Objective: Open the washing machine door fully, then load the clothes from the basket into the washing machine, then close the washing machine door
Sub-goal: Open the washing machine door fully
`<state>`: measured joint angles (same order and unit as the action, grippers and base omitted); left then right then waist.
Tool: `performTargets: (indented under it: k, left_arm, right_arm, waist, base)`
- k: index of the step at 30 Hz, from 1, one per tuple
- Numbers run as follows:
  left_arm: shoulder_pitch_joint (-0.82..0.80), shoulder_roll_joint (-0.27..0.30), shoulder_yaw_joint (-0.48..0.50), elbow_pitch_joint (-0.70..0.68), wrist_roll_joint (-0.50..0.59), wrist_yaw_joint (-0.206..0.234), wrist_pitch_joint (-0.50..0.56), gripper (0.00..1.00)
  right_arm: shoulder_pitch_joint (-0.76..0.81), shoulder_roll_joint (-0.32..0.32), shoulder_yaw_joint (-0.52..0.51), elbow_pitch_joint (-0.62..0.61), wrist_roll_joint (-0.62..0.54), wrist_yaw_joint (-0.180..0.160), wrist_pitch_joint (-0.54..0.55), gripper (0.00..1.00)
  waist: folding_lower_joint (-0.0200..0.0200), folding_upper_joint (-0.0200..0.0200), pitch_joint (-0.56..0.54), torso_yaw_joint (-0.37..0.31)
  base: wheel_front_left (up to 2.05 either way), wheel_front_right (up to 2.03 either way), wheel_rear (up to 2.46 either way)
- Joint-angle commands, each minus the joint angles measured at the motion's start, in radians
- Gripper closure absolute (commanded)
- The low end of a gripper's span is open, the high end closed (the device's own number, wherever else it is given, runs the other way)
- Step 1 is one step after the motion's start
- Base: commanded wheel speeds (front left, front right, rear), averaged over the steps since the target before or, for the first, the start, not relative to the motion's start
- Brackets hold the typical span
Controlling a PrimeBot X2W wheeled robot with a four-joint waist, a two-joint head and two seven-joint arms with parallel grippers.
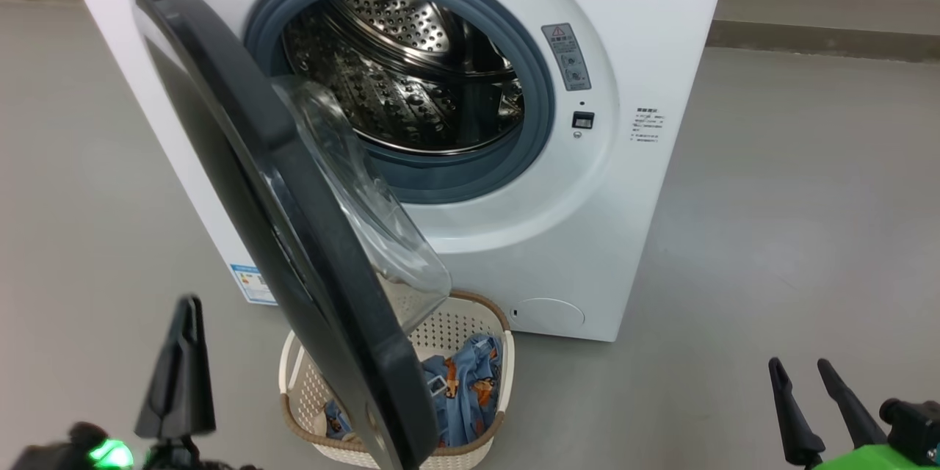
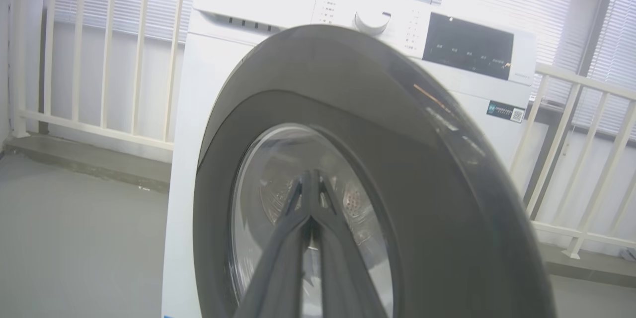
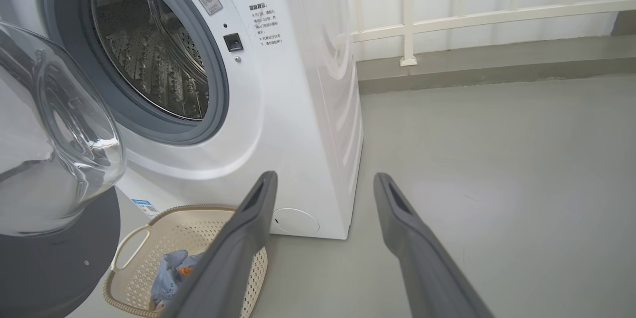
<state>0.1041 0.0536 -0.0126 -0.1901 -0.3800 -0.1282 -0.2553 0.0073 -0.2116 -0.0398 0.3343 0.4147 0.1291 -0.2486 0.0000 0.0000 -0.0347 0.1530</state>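
The washing machine door [image 1: 294, 235] is standing half open, so the opening step is going on. In the head view it is slanting from 11 o'clock to 5 o'clock, its free edge pointing at the robot and hanging over the basket [image 1: 477, 299] of clothes [image 1: 463, 382]. The left pincer [image 2: 310, 177], pressed together, probably needs to push the door toward 9 o'clock. The right pincer [image 1: 800, 367] is sitting spread at 4 o'clock.

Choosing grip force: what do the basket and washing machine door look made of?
The basket: likely matte cream plastic, with moulded perforated walls and brown woven-look rim. The washing machine door: glossy black frame showing reflections, probably plastic; clear bulging window, glass or plastic, cannot tell.
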Motion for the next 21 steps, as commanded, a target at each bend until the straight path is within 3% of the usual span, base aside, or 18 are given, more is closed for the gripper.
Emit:
performTargets:
  k: [1, 6, 11, 16, 21]
  left_arm:
    - [-0.051, 0.001, 0.027, -0.109, 0.006, -0.003, -0.006, 1.0]
    - [-0.051, -0.002, -0.026, -0.268, 0.024, -0.003, -0.006, 1.0]
    - [-0.045, -0.002, -0.184, -0.364, 0.056, -0.003, -0.006, 1.0]
    - [-0.034, -0.001, -0.359, -0.288, 0.046, -0.003, -0.001, 1.0]
    - [-0.038, -0.002, -0.464, -0.121, 0.015, -0.003, 0.013, 1.0]
  right_arm:
    - [0.011, -0.013, 0.015, -0.029, -0.015, 0.002, -0.013, 0.0]
    - [0.012, -0.013, 0.013, -0.035, -0.018, 0.002, -0.013, 0.0]
    - [0.011, -0.01, 0.012, -0.04, -0.024, 0.002, -0.013, 0.0]
    - [0.009, -0.008, 0.017, -0.044, -0.029, 0.002, -0.013, 0.0]
    - [0.004, -0.007, 0.024, -0.044, -0.03, 0.002, -0.013, 0.0]
  waist:
    - [0.0, 0.0, -0.005, 0.008]
    - [0.0, 0.0, -0.009, 0.011]
    - [0.0, 0.0, -0.011, 0.005]
    - [0.0, 0.0, -0.01, -0.005]
    - [0.0, 0.0, -0.007, -0.017]
  base:
    - [0.0, 0.0, 0.0]
    - [0.0, 0.0, 0.0]
    - [0.0, 0.0, 0.0]
    - [0.0, 0.0, 0.0]
    - [0.0, 0.0, 0.0]
